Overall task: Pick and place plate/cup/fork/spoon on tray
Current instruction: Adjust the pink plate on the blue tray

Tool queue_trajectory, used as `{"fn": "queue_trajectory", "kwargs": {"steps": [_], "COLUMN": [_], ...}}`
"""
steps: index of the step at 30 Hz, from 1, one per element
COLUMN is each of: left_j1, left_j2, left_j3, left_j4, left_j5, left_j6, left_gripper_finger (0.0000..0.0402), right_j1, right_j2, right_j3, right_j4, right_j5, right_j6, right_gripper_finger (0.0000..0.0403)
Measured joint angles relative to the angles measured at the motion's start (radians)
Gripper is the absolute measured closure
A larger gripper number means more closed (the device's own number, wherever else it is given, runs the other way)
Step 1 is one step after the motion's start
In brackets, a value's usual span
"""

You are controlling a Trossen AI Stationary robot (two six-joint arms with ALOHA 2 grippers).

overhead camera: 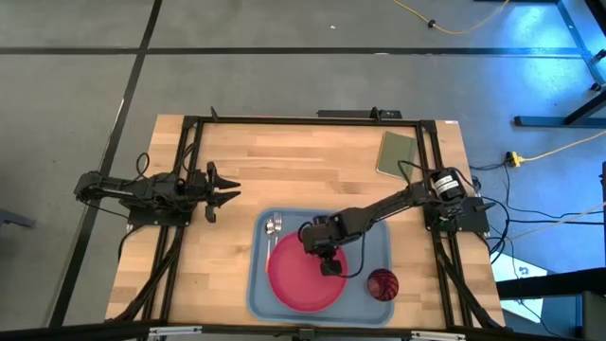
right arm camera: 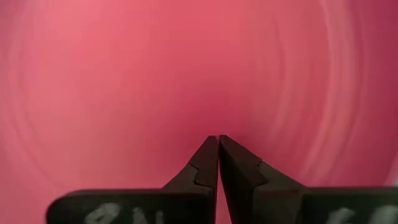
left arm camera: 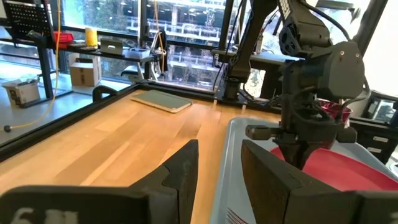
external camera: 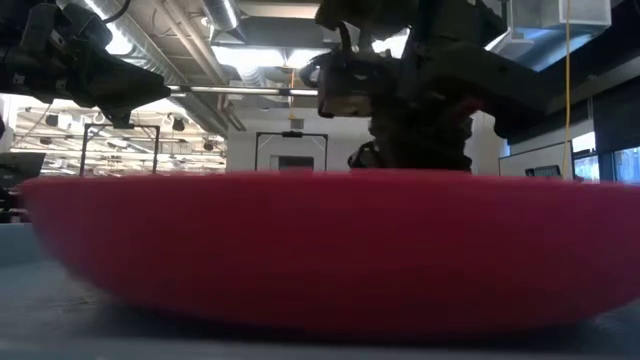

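Note:
The pink-red plate lies flat in the left half of the blue-grey tray. The maroon cup stands upright in the tray's near right corner. Two slim silver pieces of cutlery lie side by side in the tray's far left corner; the spoon is on the left, the fork on the right. My right gripper is shut with nothing between its fingers and points steeply down at the plate's inner surface, right of its middle. My left gripper hovers open and level, left of the tray. My right gripper points its shut fingertips down at the plate's inner surface from above. They stand very close to it, but I cannot tell whether they touch it. The plate rests flat on the tray.
An olive-green pad lies near the table's far right corner. Bare wood stretches between the tray and the far edge. A black frame runs along the table's sides. In the low view the plate's rim fills the foreground.

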Motion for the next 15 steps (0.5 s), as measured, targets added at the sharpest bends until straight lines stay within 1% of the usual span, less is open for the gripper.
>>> {"fn": "queue_trajectory", "kwargs": {"steps": [15], "left_j1": [0.0], "left_j2": [0.0], "left_j3": [0.0], "left_j4": [0.0], "left_j5": [0.0], "left_j6": [0.0], "left_gripper_finger": [0.0287], "right_j1": [0.0], "right_j2": [-0.006], "right_j3": [-0.007], "right_j4": [-0.128], "right_j5": [0.006], "right_j6": [0.076], "right_gripper_finger": [0.0383]}}
